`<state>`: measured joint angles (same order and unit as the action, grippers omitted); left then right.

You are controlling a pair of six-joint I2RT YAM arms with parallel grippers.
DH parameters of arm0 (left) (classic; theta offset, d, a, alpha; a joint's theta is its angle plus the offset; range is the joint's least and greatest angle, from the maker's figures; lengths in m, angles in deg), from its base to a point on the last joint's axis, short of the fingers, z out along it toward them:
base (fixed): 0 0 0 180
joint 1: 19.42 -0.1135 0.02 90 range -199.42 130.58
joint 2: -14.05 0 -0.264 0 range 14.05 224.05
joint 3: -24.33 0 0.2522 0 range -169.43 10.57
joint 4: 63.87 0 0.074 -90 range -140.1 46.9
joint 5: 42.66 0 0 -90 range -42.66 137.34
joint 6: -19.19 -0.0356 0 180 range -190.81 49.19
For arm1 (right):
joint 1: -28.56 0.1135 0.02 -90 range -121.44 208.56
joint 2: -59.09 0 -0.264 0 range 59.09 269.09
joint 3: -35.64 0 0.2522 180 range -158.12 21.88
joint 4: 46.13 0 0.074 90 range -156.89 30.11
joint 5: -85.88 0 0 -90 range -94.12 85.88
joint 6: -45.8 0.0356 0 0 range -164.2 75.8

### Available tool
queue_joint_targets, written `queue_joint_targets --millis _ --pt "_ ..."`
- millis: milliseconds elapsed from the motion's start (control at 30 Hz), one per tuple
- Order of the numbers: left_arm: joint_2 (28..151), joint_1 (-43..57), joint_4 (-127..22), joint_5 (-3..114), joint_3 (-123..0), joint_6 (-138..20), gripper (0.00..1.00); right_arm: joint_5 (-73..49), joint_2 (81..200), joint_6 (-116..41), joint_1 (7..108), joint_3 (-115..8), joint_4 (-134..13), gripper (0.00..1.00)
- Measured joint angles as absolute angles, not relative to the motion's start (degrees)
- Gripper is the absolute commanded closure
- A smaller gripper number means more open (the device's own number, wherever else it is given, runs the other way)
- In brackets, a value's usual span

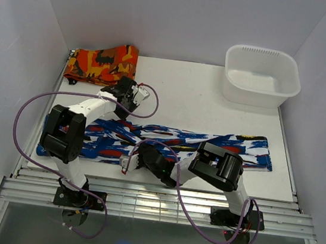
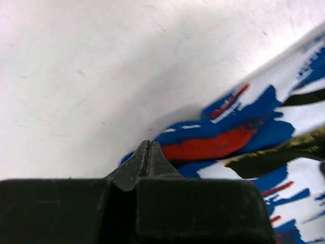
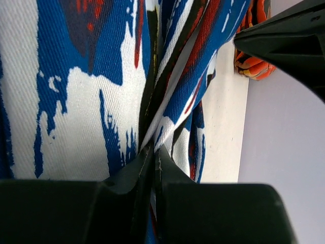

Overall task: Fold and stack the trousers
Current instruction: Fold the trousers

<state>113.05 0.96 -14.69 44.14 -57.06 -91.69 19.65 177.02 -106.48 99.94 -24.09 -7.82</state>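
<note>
1. Left gripper: shut tight right at the far edge of the trousers, can't tell if it caught any cloth.
2. Right gripper: clamped on a fold in the middle of the trousers' width.
3. Trousers run left-to-right; both grippers sit left of middle.

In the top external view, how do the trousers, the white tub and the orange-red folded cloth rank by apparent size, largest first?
1. trousers, clearly largest.
2. white tub.
3. orange-red folded cloth, only slightly smaller; the tub's rim is nearer the camera, so these two are unsure.
</note>
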Motion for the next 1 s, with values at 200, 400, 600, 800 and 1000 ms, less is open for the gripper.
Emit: queue_joint_targets --millis 200,400,600,800,1000 --pt "114.3 0.0 -15.8 43.2 -60.7 -92.7 0.48 19.9 177.1 -106.2 100.0 -24.1 -7.7 0.92" --pt "116.9 0.0 -14.1 46.1 -61.3 -91.7 0.41 20.6 177.4 -106.1 100.2 -24.2 -7.4 0.92" --pt "118.2 1.1 -11.4 49.4 -61.3 -90.8 0.39 22.9 178.7 -106.6 100.8 -24.6 -5.8 0.92" --pt "118.3 1.7 -11.1 44.4 -59.4 -91.1 0.39 24.3 179.5 -106.3 101.1 -25.6 -6.0 0.92" --pt "118.3 0.8 -11.1 40.2 -59.3 -92.8 0.37 24.7 179.9 -105.7 101.1 -26.9 -7.2 0.92"
